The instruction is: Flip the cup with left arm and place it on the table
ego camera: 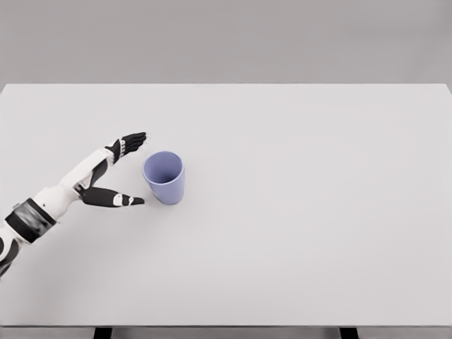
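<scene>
Left robot hand (113,171) spread, blue cup (164,177) upright

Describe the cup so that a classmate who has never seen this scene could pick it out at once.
Look at the wide white table, left of its middle. There a cup stands upright, mouth up, just right of the open left robot hand, apart from its fingers. It is lavender blue, the only coloured thing there.

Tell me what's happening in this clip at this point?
The robot's left hand is open beside a blue-purple cup on the white table, with the fingers spread above and the thumb below, just to the cup's left. It does not appear to be touching the cup. The cup's open mouth faces up towards the camera. The right arm is not in view.
</scene>
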`<state>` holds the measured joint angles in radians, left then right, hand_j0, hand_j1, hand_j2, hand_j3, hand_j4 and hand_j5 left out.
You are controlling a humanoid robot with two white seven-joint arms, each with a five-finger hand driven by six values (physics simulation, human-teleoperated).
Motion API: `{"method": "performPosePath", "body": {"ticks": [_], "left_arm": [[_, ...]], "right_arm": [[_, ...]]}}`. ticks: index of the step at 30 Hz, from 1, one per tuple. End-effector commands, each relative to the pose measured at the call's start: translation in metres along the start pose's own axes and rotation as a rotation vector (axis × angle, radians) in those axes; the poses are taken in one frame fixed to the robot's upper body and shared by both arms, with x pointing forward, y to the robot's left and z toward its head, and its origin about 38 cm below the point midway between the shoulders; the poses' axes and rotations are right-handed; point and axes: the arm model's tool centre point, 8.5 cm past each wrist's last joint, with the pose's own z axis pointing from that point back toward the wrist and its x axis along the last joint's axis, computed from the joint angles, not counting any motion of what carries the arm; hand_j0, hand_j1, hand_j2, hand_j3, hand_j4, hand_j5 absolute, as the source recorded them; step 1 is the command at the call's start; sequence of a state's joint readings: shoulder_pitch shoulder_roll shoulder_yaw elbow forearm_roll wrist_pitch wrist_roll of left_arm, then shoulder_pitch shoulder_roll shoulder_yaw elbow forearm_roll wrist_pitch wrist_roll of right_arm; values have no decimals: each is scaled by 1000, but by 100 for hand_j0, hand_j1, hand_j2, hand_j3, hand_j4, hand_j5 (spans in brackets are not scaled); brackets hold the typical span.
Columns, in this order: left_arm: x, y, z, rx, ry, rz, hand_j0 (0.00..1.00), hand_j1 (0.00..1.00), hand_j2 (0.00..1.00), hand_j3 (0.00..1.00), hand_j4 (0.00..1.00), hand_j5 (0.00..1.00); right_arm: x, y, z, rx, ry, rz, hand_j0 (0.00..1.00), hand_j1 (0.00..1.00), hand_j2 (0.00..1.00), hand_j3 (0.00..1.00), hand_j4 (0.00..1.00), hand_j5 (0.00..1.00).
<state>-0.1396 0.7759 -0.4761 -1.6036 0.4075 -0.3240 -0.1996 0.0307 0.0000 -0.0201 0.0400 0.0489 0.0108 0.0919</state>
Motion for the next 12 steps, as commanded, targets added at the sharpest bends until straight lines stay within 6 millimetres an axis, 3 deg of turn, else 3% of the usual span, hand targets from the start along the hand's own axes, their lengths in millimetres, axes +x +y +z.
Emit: {"method": "performPosePath", "body": {"ticks": [1, 4, 12], "left_arm": [[6, 23, 10, 20, 15, -47, 100, 100, 100, 100, 100, 100], [19, 53, 19, 67, 15, -106, 100, 100, 100, 100, 100, 100], [34, 75, 26, 97, 12, -157, 100, 100, 100, 100, 100, 100]], "right_arm": [[0, 0, 0, 0, 0, 0, 100, 100, 100, 100, 100, 100], [0, 0, 0, 0, 1, 0, 100, 100, 100, 100, 100, 100], [0, 0, 0, 0, 0, 0, 100, 100, 100, 100, 100, 100]]}}
